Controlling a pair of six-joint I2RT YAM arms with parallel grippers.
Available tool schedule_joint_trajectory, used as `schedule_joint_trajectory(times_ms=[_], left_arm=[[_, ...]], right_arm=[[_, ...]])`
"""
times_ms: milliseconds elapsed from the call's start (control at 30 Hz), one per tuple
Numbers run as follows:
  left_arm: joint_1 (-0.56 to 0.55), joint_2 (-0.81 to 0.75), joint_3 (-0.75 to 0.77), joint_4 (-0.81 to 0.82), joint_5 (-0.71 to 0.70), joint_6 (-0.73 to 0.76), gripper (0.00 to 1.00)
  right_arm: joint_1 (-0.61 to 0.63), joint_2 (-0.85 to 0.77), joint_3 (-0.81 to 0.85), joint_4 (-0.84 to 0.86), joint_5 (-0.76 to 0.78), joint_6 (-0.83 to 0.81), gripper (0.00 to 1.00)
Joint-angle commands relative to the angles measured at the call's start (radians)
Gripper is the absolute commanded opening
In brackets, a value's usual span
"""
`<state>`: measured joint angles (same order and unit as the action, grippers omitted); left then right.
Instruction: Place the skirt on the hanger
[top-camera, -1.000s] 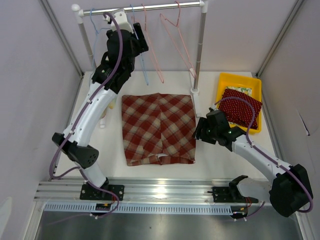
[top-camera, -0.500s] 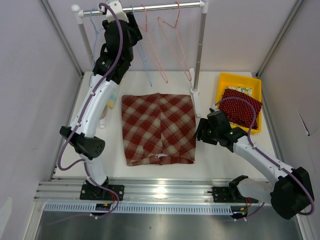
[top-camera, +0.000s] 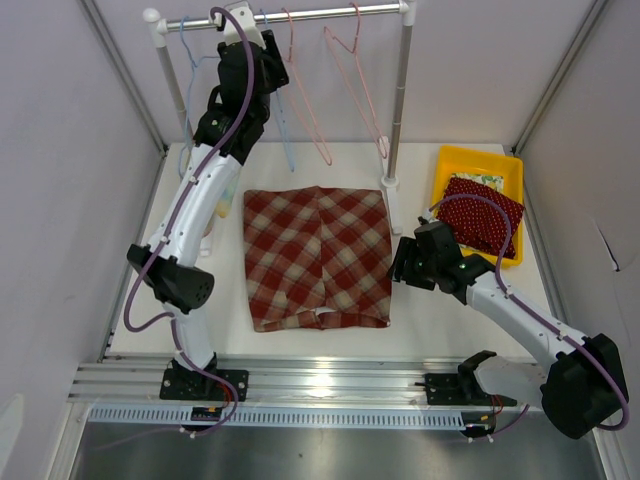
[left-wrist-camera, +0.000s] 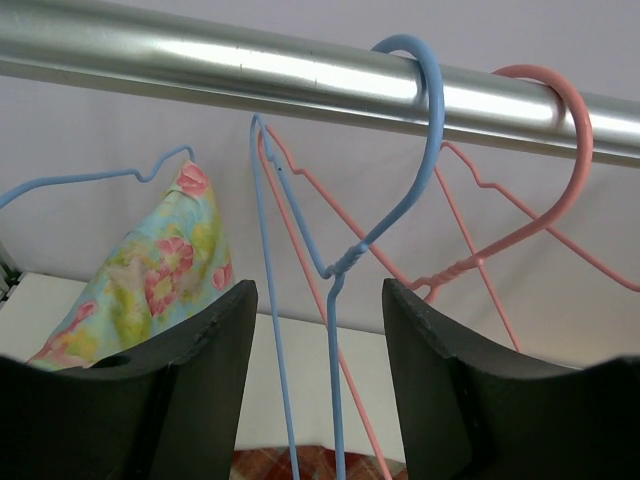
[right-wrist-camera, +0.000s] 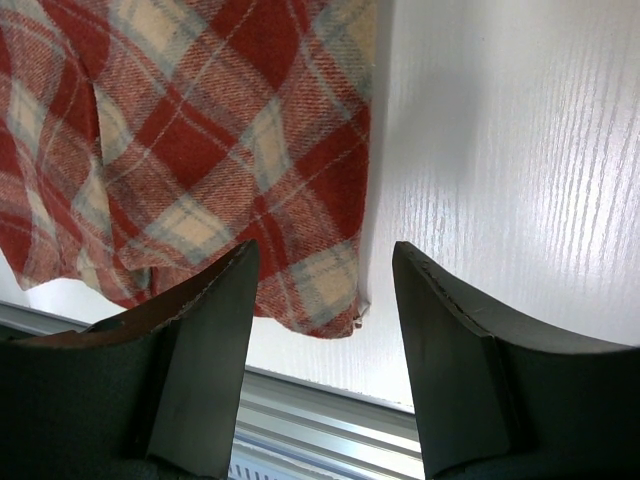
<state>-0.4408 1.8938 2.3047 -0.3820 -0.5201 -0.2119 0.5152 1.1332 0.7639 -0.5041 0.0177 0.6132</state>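
Observation:
The red plaid skirt (top-camera: 318, 257) lies flat on the white table; its corner shows in the right wrist view (right-wrist-camera: 230, 150). A blue wire hanger (left-wrist-camera: 345, 260) hangs by its hook on the metal rail (left-wrist-camera: 200, 60), its neck between the fingers of my open left gripper (left-wrist-camera: 318, 300), untouched. In the top view the left gripper (top-camera: 268, 72) is up at the rail (top-camera: 300, 15), by the blue hanger (top-camera: 285, 135). My right gripper (top-camera: 400, 262) is open and empty, low over the table at the skirt's right edge (right-wrist-camera: 322, 280).
Pink hangers (top-camera: 345, 90) hang on the rail to the right of the blue one; one shows in the left wrist view (left-wrist-camera: 520, 230). A floral cloth (left-wrist-camera: 150, 270) hangs at the left. A yellow tray (top-camera: 445, 160) holds a red dotted cloth (top-camera: 485, 215). The rack post (top-camera: 392, 175) stands behind the skirt.
My left gripper has shifted a little, level, by the blue hanger's hook. The hangers swung slightly. The right arm has barely moved.

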Motion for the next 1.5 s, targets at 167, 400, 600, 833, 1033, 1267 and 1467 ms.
schedule_joint_trajectory(times_ms=[167, 400, 600, 833, 1033, 1267, 1467], left_arm=[[0.022, 0.019, 0.015, 0.042, 0.009, -0.006, 0.52], [0.036, 0.033, 0.01, 0.048, 0.028, -0.015, 0.5], [0.054, 0.041, 0.01, 0.066, 0.054, -0.024, 0.39], [0.08, 0.021, 0.016, 0.078, 0.109, -0.015, 0.15], [0.088, -0.015, 0.018, 0.104, 0.146, 0.005, 0.0], [0.094, -0.044, 0.021, 0.106, 0.16, 0.034, 0.0], [0.094, -0.078, 0.016, 0.089, 0.16, 0.06, 0.0]], right_arm=[[-0.003, -0.013, 0.006, 0.007, 0.001, -0.029, 0.61], [-0.014, -0.016, 0.012, 0.001, -0.002, -0.044, 0.61], [-0.024, -0.015, 0.012, 0.001, -0.004, -0.058, 0.61], [-0.029, -0.015, 0.009, 0.006, -0.005, -0.066, 0.61], [-0.029, -0.009, 0.009, 0.019, -0.005, -0.067, 0.6], [-0.03, -0.007, 0.006, 0.027, -0.007, -0.075, 0.6], [-0.032, -0.004, 0.005, 0.033, -0.007, -0.075, 0.59]])
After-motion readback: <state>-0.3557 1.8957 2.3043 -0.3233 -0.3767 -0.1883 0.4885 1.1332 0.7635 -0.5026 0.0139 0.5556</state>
